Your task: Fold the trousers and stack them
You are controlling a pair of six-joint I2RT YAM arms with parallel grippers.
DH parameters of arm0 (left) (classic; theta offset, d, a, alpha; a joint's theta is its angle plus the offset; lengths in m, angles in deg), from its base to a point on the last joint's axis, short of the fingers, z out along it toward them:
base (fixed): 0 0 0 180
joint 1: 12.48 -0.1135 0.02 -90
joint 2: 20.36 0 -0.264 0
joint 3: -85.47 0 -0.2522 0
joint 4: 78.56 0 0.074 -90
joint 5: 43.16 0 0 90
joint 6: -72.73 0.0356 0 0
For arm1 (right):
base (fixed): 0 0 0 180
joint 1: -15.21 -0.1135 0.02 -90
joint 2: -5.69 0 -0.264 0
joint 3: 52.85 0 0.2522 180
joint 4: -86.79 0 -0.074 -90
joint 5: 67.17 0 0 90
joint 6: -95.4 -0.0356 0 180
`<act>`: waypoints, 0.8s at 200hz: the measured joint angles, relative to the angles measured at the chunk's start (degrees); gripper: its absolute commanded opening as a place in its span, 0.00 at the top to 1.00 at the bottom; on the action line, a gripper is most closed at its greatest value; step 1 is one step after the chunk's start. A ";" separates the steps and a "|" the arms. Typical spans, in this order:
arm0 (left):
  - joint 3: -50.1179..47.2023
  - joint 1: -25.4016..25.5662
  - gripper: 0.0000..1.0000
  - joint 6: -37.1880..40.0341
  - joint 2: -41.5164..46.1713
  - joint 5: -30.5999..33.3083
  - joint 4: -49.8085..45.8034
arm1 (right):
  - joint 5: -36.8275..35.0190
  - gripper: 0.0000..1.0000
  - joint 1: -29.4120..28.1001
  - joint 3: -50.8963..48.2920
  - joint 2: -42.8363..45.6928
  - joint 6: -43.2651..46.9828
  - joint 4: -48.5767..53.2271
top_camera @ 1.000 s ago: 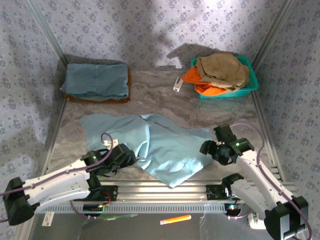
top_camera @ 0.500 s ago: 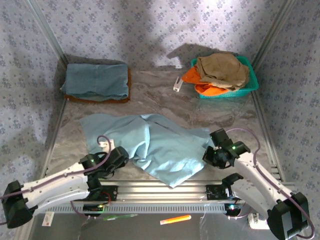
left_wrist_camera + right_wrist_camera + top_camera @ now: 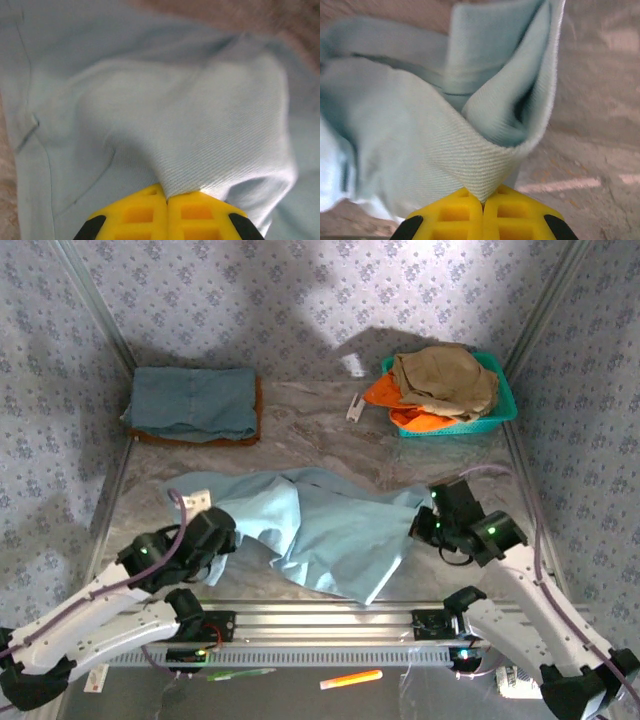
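The pale grey-blue trousers (image 3: 330, 530) lie crumpled across the middle of the table. My left gripper (image 3: 222, 538) holds their left part, its yellow fingers (image 3: 142, 212) shut on a pinch of the cloth (image 3: 200, 145). At the right edge of the trousers my right gripper (image 3: 432, 523) is shut on a raised fold (image 3: 485, 165), which stands lifted off the table between the yellow fingers (image 3: 457, 215). A white piece (image 3: 197, 498) shows on the left gripper.
A folded blue-grey garment (image 3: 192, 402) rests on a brown one at the back left. A teal basket (image 3: 505, 400) at the back right holds tan and orange garments. A small white object (image 3: 354, 406) lies beside it. An orange marker (image 3: 350, 678) lies below the front rail.
Both grippers have shut on the trousers and moved away from the front rail, lifting the cloth. The trousers have bunched up and shifted with them.
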 measured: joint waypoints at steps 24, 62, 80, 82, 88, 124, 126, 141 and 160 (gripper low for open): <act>13.16 -5.79 1.00 7.74 -6.10 -0.96 -0.28 | -2.67 1.00 1.46 11.13 -6.25 3.39 -0.92; 17.33 -20.61 1.00 16.44 -12.72 -9.68 2.86 | -2.84 1.00 7.67 17.77 -20.06 5.90 -9.27; 14.10 -27.63 1.00 18.36 -15.98 -15.21 5.86 | -1.77 0.96 10.23 18.10 -27.78 6.23 -12.46; 13.55 -28.30 1.00 18.56 -16.37 -15.78 6.23 | -1.68 0.94 10.45 18.10 -28.57 6.25 -12.79; 12.24 -29.92 1.00 18.86 -17.46 -17.03 7.04 | -1.42 0.87 10.86 18.10 -30.64 6.62 -13.51; 7.69 -36.35 0.20 20.39 -23.17 -24.13 11.15 | 0.70 0.42 11.56 19.12 -38.03 8.85 -15.93; 7.69 -36.52 0.14 20.57 -23.54 -24.57 11.32 | 0.70 0.41 11.56 19.12 -38.03 9.11 -15.93; 7.69 -36.48 0.01 20.98 -25.03 -27.30 12.04 | 0.76 0.38 11.54 18.99 -36.74 9.81 -16.00; 7.61 -35.06 0.00 21.11 -22.97 -28.83 11.23 | 0.83 0.37 11.47 16.35 -31.45 10.25 -16.44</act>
